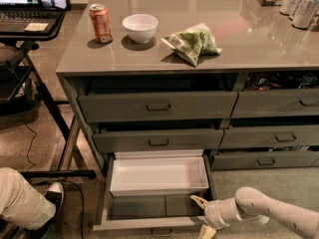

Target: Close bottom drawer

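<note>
The bottom drawer (149, 223) is pulled far out at the lower left of the cabinet. Its low dark-grey front panel has a small pull handle (161, 231), and a white tray insert (159, 176) sits inside toward the back. My gripper (203, 216) is at the right end of the drawer's front panel, coming in from the lower right. It is open: one fingertip (198, 201) is inside the drawer and the other (207, 231) is outside the front panel.
Taller grey drawers (158, 106) are stacked above, with more to the right (266, 160). On the countertop are a red can (101, 23), a white bowl (140, 27), a green bag (192, 43) and several cans (299, 4). A seated person's leg and shoe (27, 203) and a laptop stand (30, 44) are at left.
</note>
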Controlling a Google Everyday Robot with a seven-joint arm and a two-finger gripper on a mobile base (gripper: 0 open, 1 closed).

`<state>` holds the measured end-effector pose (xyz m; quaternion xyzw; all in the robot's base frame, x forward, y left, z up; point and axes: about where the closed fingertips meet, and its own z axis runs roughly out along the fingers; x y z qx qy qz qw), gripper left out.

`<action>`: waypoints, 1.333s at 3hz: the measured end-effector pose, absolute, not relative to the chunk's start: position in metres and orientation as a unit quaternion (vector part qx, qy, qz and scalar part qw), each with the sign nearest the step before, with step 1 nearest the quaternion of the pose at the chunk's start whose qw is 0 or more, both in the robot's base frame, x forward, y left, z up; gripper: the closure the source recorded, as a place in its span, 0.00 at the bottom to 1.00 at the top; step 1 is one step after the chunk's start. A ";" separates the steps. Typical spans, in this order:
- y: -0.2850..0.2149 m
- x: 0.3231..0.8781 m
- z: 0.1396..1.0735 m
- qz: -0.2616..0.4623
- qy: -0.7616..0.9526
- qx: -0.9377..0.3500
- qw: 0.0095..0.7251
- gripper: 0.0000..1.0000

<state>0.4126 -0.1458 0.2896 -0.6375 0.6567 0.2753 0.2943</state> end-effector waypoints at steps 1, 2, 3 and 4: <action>-0.164 0.419 0.265 0.248 0.655 -0.644 0.308 0.00; -0.175 0.427 0.243 0.220 0.648 -0.651 0.328 0.00; -0.177 0.440 0.223 0.207 0.636 -0.658 0.346 0.00; -0.172 0.456 0.208 0.205 0.619 -0.665 0.365 0.00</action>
